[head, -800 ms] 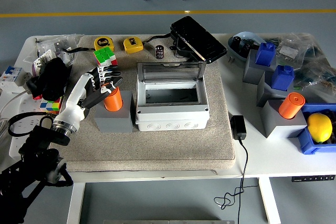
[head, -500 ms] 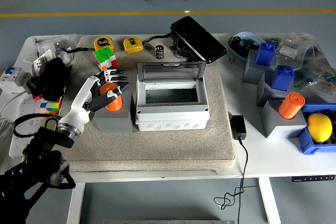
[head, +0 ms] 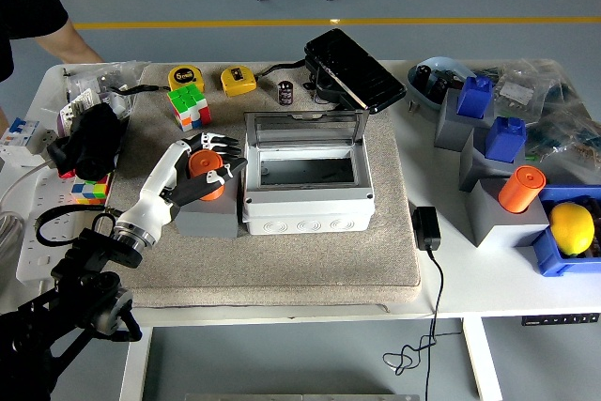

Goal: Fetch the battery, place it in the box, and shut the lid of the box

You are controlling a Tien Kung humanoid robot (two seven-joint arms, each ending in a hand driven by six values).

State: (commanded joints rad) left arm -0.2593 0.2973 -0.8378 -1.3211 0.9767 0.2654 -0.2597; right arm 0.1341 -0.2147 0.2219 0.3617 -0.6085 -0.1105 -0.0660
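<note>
An orange cylindrical battery (head: 200, 165) stands in a grey holder block (head: 208, 217) on the beige mat, left of the box. My left hand (head: 208, 168) comes in from the lower left and its fingers curl around the battery's top and sides. The grey plastic box (head: 308, 202) sits mid-mat. Its inside shows nothing in it, and its clear lid (head: 302, 128) stands open at the back. My right arm is out of view.
A person's arm (head: 66, 37) reaches in at the top left. A Rubik's cube (head: 189, 105), yellow tape measures (head: 238, 80) and a black device (head: 354, 69) lie behind the box. A second orange battery (head: 521, 188), blue blocks and a lemon (head: 571, 227) sit right.
My left hand has moved right and closed around the orange battery. A person's arm has come into view at the top left.
</note>
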